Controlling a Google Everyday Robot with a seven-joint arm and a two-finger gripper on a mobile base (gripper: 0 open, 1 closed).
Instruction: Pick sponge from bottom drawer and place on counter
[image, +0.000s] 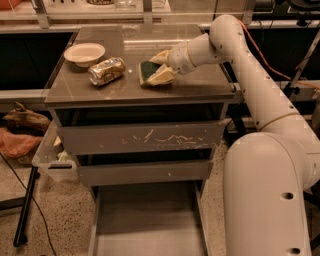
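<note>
The sponge (146, 71), dark green face over yellow foam, is at the middle of the counter (200, 85), low over or touching its surface; I cannot tell which. My gripper (159, 68) reaches in from the right and is shut on the sponge, with one cream finger above it and one below. The bottom drawer (150, 225) is pulled out at the front of the cabinet, and its flat grey floor is bare.
A crushed golden can (106, 70) lies just left of the sponge. A cream bowl (85, 52) sits at the counter's back left. The scratched top drawer (142, 137) and the middle drawer (145, 172) are shut. A clear bin (50, 155) hangs on the cabinet's left side.
</note>
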